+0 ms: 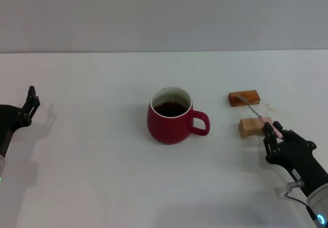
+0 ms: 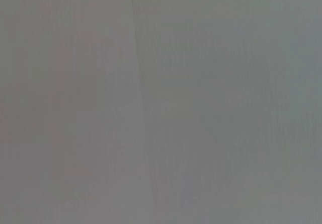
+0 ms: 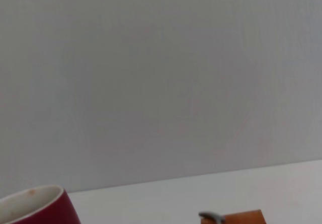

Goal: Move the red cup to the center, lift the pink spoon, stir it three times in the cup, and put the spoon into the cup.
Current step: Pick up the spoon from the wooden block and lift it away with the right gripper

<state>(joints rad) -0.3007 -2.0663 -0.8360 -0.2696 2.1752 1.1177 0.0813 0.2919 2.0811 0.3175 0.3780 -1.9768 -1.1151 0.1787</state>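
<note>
The red cup (image 1: 171, 116) stands upright at the middle of the table with dark liquid inside, its handle pointing right. Its rim also shows in the right wrist view (image 3: 35, 204). The pink spoon (image 1: 259, 116) lies across two wooden blocks, its silver bowl on the far block and its pink handle end between my right gripper's fingers. My right gripper (image 1: 274, 132) sits low at the right, closed around that handle end. The spoon's bowl shows in the right wrist view (image 3: 211, 216). My left gripper (image 1: 32, 99) is parked at the far left, away from everything.
An orange-brown block (image 1: 244, 98) and a tan block (image 1: 252, 127) lie right of the cup, under the spoon. The orange-brown block also shows in the right wrist view (image 3: 244, 217). The left wrist view shows only a plain grey surface.
</note>
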